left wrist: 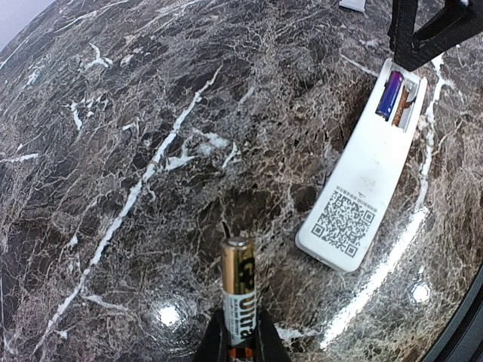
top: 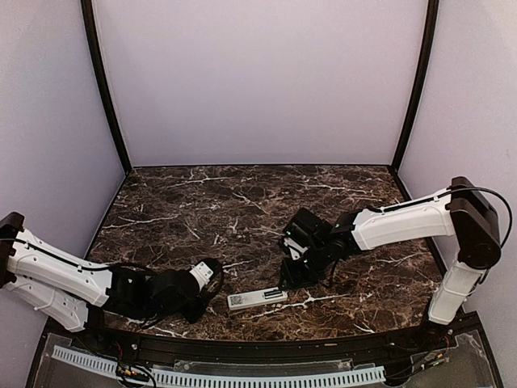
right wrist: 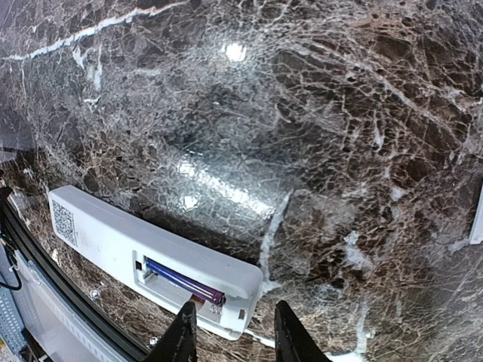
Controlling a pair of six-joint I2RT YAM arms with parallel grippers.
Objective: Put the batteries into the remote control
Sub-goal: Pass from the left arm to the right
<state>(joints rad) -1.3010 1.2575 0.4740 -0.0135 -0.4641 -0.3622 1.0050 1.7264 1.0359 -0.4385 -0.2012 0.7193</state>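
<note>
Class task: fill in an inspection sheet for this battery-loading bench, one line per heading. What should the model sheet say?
Surface: dark marble-pattern table, glossy, with light glare.
Job's things: white remote lies label side up, battery bay open; purple battery fitted, the slot beside it empty; gold battery is in the left claw.
Clutter: small white piece at the frame edge; cannot tell what it is.
Claws: left claw shut on the gold battery; right claw open at the remote's bay end.
Cables: black cable on the right arm; wires along the front edge.
Surroundings: pale walls, black corner poles.
</note>
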